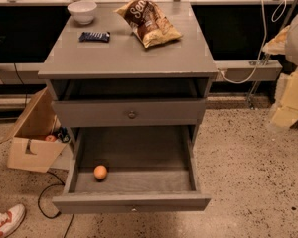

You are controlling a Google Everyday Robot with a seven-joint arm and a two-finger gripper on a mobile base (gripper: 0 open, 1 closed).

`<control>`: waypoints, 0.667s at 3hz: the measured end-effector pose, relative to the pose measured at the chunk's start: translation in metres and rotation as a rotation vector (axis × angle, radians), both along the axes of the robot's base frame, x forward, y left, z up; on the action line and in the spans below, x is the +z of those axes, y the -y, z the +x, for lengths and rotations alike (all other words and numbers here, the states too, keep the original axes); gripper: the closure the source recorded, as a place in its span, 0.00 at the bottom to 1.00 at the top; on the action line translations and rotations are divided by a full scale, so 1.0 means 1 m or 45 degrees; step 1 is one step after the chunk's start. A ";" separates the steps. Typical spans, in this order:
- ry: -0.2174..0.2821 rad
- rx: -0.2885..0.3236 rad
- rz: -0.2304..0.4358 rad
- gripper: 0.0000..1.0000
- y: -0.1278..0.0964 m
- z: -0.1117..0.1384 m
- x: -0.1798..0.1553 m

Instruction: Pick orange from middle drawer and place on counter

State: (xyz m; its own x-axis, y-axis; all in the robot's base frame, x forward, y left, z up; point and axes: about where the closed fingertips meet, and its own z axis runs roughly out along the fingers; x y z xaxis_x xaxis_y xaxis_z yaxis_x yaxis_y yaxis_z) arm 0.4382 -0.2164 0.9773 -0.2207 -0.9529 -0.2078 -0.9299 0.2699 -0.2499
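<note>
1 orange (100,172) on floor of pulled-out middle drawer (139,180), left of centre. On table (124,56): 1 white bowl (82,11), 1 candy bar (95,36), 1 chip bag (148,21). Gripper (290,95) at right edge, well apart from cabinet; open or closed cannot be told.

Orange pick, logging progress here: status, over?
Claw at right edge of view, off the cabinet. Orange loose in open drawer, left side, nothing over it. Counter holds bowl, candy bar, chip bag at back.

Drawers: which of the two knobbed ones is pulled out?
The lower one, the middle drawer: pulled far out, the orange lying front-left inside. The upper drawer is closed. The pincer is off at the right edge.
</note>
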 end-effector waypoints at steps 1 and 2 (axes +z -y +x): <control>0.000 0.000 0.000 0.00 0.000 0.000 0.000; -0.040 0.006 0.121 0.00 -0.022 0.011 -0.028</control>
